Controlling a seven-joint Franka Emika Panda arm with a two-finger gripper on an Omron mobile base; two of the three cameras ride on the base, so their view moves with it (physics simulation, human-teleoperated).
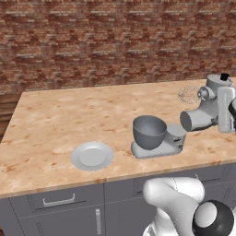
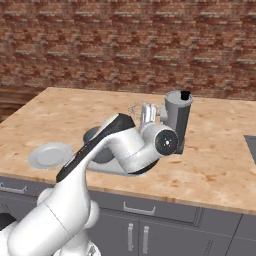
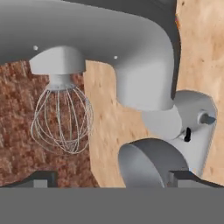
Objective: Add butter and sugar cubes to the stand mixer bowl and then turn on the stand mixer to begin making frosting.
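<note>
Gripper spread wide and empty beside the stand mixer (plate bare), knob not yet turned

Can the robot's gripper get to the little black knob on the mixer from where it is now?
Probably yes. The gripper is open, and the black knob on the mixer sits just ahead, with nothing between them.
</note>
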